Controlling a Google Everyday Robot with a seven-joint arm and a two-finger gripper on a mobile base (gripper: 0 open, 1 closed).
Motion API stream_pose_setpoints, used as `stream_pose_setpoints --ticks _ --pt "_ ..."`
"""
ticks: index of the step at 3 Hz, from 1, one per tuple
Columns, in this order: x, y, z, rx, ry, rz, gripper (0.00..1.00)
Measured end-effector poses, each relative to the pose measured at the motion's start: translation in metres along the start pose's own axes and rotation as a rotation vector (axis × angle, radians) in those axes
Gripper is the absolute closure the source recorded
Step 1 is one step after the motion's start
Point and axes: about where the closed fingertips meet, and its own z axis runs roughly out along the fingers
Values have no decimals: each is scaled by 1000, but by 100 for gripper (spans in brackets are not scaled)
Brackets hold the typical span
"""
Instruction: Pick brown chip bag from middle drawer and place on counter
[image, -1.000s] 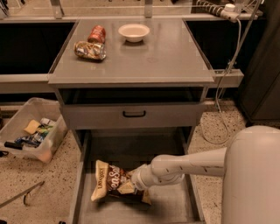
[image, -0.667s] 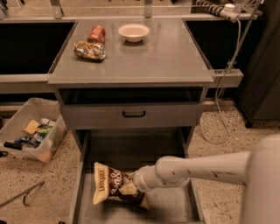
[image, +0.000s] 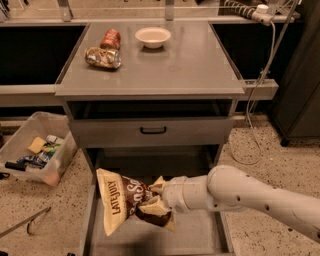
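Observation:
The brown chip bag (image: 122, 200), dark brown with cream "LATE JULY" edges, hangs lifted above the floor of the open middle drawer (image: 197, 240). My gripper (image: 157, 197) is shut on the bag's right end, which is crumpled around the fingers. The white arm reaches in from the lower right. The counter (image: 180, 65) is the flat grey top of the cabinet, above and behind the gripper.
Two crushed drink cans (image: 103, 56) (image: 111, 38) are at the counter's back left and a white bowl at its back centre. A closed drawer front with a black handle (image: 153, 130) sits above the open drawer. A clear bin (image: 35, 155) of items is on the floor at left. Cables hang at right.
The gripper has lifted the chip bag up off the drawer floor and the bag now hangs more upright. The view has not shifted.

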Motion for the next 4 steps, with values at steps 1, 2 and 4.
stream_pose_setpoints --ticks 1,2,4 --pt "0 0 0 0 0 0 100" --pt "-53 -8 -36 35 -49 -87 100" --pt "-220 -21 -144 39 -203 -331 100"
